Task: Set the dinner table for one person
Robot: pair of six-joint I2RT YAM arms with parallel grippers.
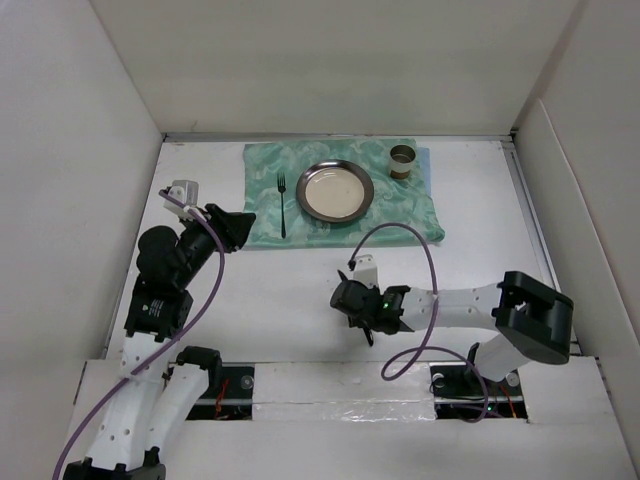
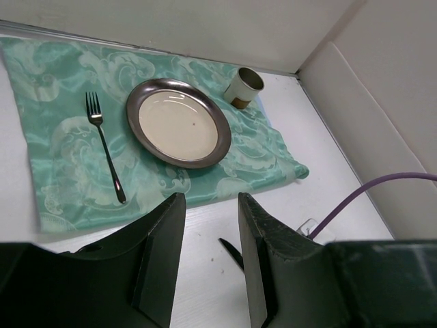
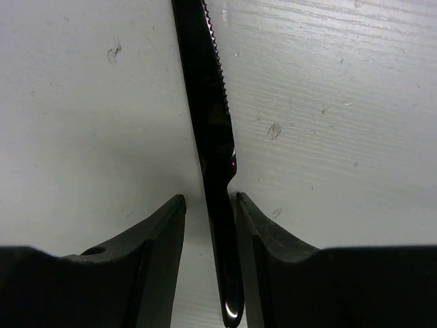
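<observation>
The dinner tabletop point(image 1: 290, 300), walled by white panels, fills the top view. At its far side lies a green cloth point(image 1: 410, 215) bearing a fork point(image 1: 283, 205), plate point(image 1: 335, 191) and cup point(image 1: 403, 160).

In the left wrist view, the left claw point(image 2: 212, 205) hangs released, with nothing between its fingers.

In the right wrist view, the right claw point(image 3: 210, 201) straddles a serrated knife point(image 3: 212, 102) lying on the tabletop. It is released, with bare surface showing beside one finger.

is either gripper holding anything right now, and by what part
Nothing gripped. The right gripper straddles the knife at its handle, a gap beside one finger; the left gripper is empty.
</observation>
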